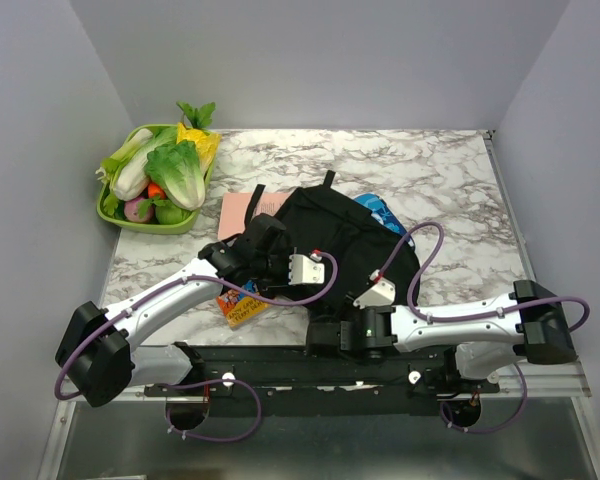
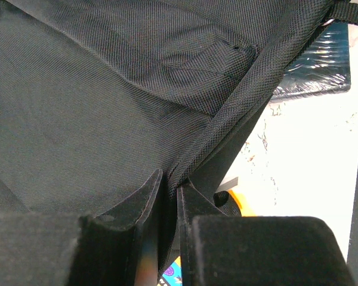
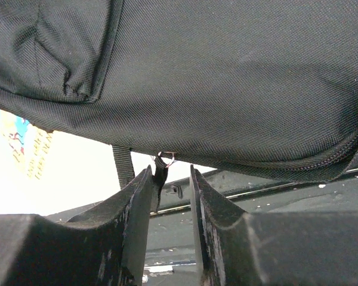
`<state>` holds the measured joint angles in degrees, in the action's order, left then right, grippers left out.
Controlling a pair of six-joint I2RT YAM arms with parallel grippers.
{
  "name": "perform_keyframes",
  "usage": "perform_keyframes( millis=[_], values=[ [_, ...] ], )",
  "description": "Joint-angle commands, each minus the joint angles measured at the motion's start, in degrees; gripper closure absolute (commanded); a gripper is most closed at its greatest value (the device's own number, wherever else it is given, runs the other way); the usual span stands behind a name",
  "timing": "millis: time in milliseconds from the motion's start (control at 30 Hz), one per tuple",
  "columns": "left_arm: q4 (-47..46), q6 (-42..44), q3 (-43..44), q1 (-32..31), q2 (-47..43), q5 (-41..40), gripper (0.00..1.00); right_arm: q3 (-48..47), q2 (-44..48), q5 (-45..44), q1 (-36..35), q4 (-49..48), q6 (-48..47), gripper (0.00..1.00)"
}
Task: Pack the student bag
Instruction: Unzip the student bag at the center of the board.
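Black student bag (image 1: 345,235), left gripper (image 2: 170,183) pinching it, right gripper (image 3: 170,171) (grip unclear) astride zipper (image 3: 161,174).

Overhead: bright, even, soft light from above; shadows faint; student bag (image 1: 345,225) a black mass with little detail.
Left wrist: fabric weave sharp; marble table (image 2: 298,149) blown out white at 3 o'clock; left fingers (image 2: 134,205) blurred at 6 o'clock.
Right wrist: white glare at 9 o'clock; right fingers (image 3: 131,205) soft; weave crisp.
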<state>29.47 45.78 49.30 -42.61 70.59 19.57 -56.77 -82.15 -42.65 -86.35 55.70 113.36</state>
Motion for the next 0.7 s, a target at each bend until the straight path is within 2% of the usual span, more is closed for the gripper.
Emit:
perform_keyframes(
  millis=[0,300,667],
  values=[
    [0.9,-1.0,1.9,0.0,-1.2,2.3,0.78,1.4,-1.2,0.6,-0.8,0.0,16.1,0.60],
    [1.0,-1.2,1.8,-0.4,-1.4,2.5,0.78,2.0,-1.8,-1.8,-0.9,-0.2,18.4,0.60],
    [1.1,-1.8,2.6,-0.8,-1.2,2.5,0.78,2.6,-3.1,-2.6,-0.9,-5.8,14.8,0.64]
  ],
)
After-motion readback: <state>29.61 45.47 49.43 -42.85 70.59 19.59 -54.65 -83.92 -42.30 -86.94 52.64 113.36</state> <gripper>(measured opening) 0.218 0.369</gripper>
